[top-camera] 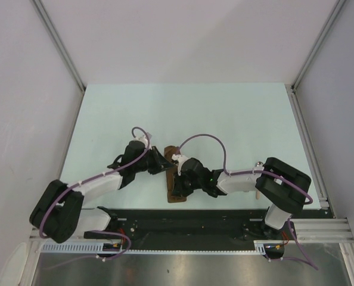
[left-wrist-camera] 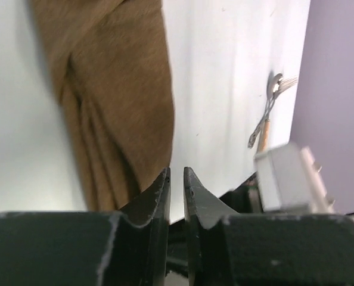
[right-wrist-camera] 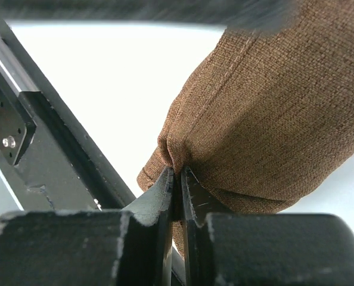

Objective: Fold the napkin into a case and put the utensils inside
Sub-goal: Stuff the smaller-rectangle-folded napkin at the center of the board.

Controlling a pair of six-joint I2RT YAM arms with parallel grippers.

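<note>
The dark-brown napkin (top-camera: 176, 196) lies folded into a narrow strip at the table's near middle. In the right wrist view my right gripper (right-wrist-camera: 177, 171) is shut on a bunched fold of the napkin (right-wrist-camera: 272, 107); in the top view this gripper (top-camera: 177, 179) sits over the strip. My left gripper (top-camera: 163, 162) is by the strip's far end, jaws nearly together and empty (left-wrist-camera: 177, 173), with the napkin (left-wrist-camera: 117, 89) just to its right. The spoon and fork (left-wrist-camera: 273, 95), one with a tan handle (left-wrist-camera: 263, 136), lie together at the right, partly hidden under the right arm in the top view (top-camera: 258, 164).
A black rail (top-camera: 195, 223) runs along the table's near edge, close to the napkin's near end (right-wrist-camera: 46, 149). Grey walls and metal frame posts (top-camera: 308, 59) bound the table. A white part of the right arm (left-wrist-camera: 290, 179) shows beside the left gripper.
</note>
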